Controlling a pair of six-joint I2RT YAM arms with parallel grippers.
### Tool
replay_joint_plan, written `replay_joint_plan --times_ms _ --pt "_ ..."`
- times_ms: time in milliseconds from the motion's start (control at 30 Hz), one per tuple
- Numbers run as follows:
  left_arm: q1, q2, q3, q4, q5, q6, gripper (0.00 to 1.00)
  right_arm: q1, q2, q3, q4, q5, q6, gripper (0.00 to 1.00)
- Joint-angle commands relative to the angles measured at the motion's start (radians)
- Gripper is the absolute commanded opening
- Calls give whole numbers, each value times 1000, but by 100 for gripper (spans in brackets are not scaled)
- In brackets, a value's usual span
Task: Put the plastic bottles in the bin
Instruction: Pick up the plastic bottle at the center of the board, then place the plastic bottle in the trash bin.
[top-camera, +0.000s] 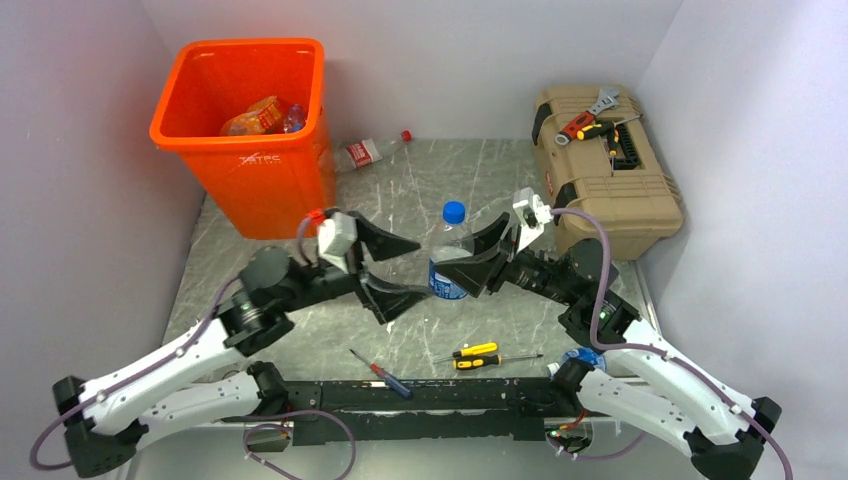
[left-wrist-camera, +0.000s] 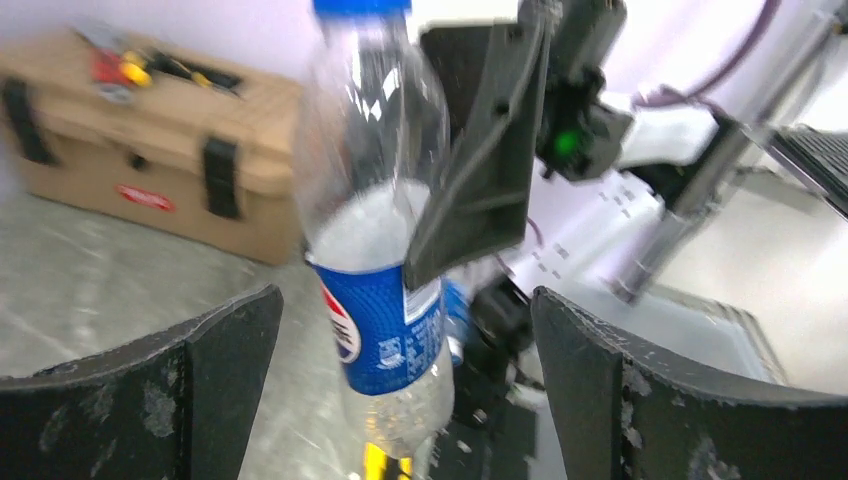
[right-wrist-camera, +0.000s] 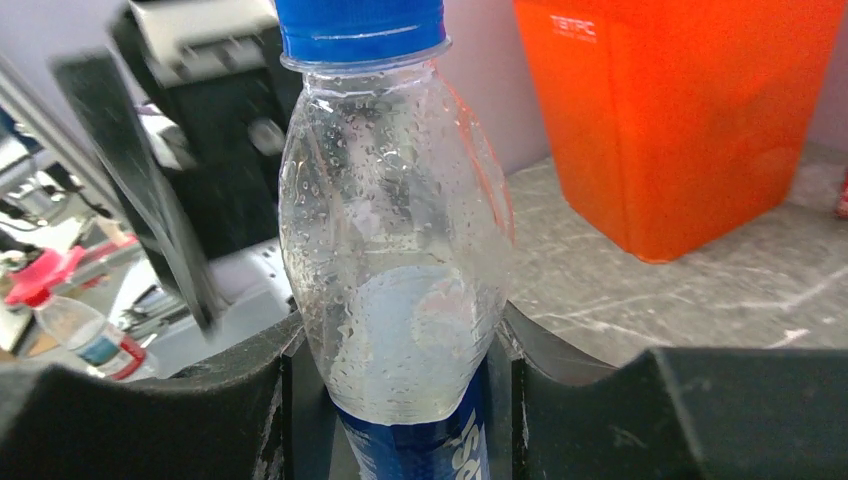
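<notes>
A clear plastic bottle (top-camera: 451, 255) with a blue cap and blue label is held upright above mid-table. My right gripper (top-camera: 468, 255) is shut on its lower body, one finger on each side (right-wrist-camera: 395, 345). My left gripper (top-camera: 420, 270) is open just left of it, its fingers wide apart and off the bottle (left-wrist-camera: 375, 200). The orange bin (top-camera: 250, 120) stands at the back left with bottles (top-camera: 262, 117) inside. A red-capped bottle (top-camera: 370, 150) lies on the table beside the bin. Another red-capped bottle (right-wrist-camera: 90, 335) shows low in the right wrist view.
A tan toolbox (top-camera: 605, 170) with tools on its lid sits at the back right. Yellow-handled screwdrivers (top-camera: 475, 355) and a red-and-blue one (top-camera: 380, 372) lie near the front edge. White walls close in the table on three sides.
</notes>
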Motion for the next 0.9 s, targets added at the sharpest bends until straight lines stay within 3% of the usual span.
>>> replay_joint_plan --times_ms 0,133,300,633,767,867 --pt "-3 -92 108 -79 -272 126 100 8 -26 -25 -80 91 -121 33" --pt "-3 33 354 -243 -303 152 99 11 -3 -49 -79 120 -135 31" --pt "-3 250 604 -445 -221 125 87 25 18 -44 -67 132 -142 30" --pt "-3 379 644 -535 -203 59 76 46 31 -26 -67 156 -158 29" --pt "-3 383 630 -538 -205 48 62 52 35 -27 -57 161 -159 29" --pt "-3 373 607 -520 -218 45 46 55 38 -27 -49 164 -159 28"
